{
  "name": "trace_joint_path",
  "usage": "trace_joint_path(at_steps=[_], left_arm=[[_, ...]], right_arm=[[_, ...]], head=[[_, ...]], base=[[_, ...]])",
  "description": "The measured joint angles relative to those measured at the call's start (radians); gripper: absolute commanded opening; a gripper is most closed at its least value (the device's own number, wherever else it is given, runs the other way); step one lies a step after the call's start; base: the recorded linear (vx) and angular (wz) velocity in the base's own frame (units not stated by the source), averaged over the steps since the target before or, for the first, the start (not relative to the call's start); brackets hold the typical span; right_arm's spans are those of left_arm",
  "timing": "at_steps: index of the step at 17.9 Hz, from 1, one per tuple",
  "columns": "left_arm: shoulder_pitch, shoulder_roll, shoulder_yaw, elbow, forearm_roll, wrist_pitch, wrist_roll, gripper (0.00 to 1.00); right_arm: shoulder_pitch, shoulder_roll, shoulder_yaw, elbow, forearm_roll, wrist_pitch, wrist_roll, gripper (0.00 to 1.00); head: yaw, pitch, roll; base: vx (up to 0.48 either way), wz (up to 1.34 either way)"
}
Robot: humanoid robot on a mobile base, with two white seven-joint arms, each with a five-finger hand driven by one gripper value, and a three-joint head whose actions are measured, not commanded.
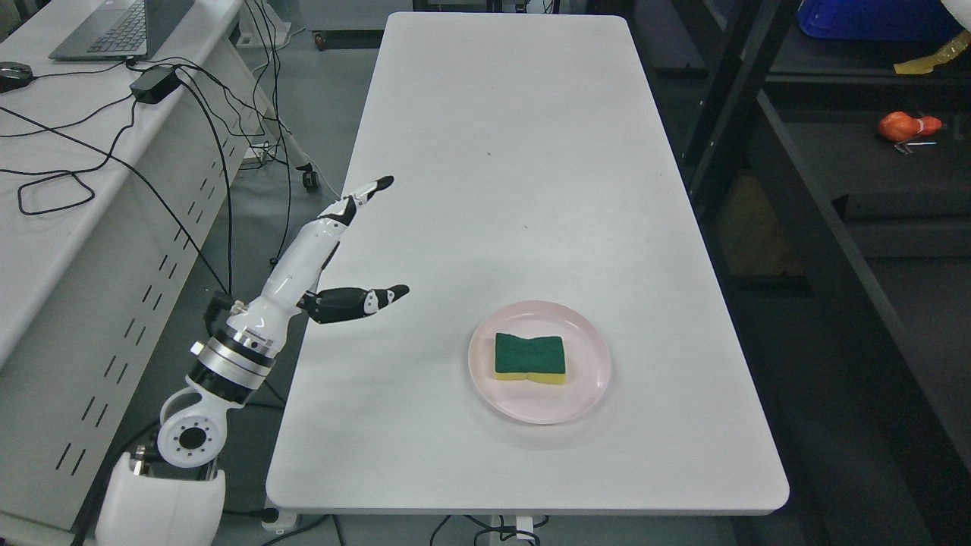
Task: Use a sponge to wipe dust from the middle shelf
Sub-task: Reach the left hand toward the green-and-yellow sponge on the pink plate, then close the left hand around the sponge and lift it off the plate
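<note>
While its black-tipped fingers (375,186) are spreading loose and grasping nothing, the white left hand (334,254) is hanging over the left edge of the long white desk (523,152), thumb pointing toward the middle. The right arm is not showing. Well apart from that hand, the green-topped yellow rectangular sponge (529,358) is lying flat in the round pale pink plate (584,394), untouched, near the desk's front. Off to the right, the dark metal shelf rack (804,220) is standing beside the desk. Judging by this, the task is barely beginning: picking up the sponge, carrying it over and wiping the middle shelf are all remaining.
</note>
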Motion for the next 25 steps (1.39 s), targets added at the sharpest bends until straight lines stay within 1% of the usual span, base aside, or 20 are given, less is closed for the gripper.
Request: trace_joint_path(at_steps=[5, 10, 14, 18, 25], left_arm=[[-0.082, 0.028, -0.134, 0.015, -0.258, -0.098, -0.082, 0.96], [-0.16, 0.044, -0.243, 0.026, -0.452, -0.124, -0.125, 0.96], [-0.226, 0.048, -0.322, 0.044, -0.541, -0.128, -0.136, 0.95], [-0.263, 0.048, -0.401, 0.063, -0.59, -0.129, -0.145, 0.95], [-0.289, 0.008, -0.5, 0.114, -0.672, -0.131, -0.155, 0.92]], right_arm=[[0.0, 0.0, 0.0, 0.0, 0.0, 0.0, 0.0, 1.0], [0.0, 0.0, 0.0, 0.0, 0.0, 0.0, 0.0, 1.0], [0.0, 0.0, 0.0, 0.0, 0.0, 0.0, 0.0, 1.0], [0.0, 0.0, 0.0, 0.0, 0.0, 0.0, 0.0, 1.0], [0.0, 0.0, 0.001, 0.0, 0.0, 0.0, 0.0, 1.0]], head=[[0.0, 0.0, 0.0], [0.0, 0.0, 0.0], [0.0, 0.0, 0.0], [0.0, 0.0, 0.0], [0.0, 0.0, 0.0]], base=[[0.0, 0.0], [0.0, 0.0], [0.0, 0.0], [0.0, 0.0], [0.0, 0.0]])
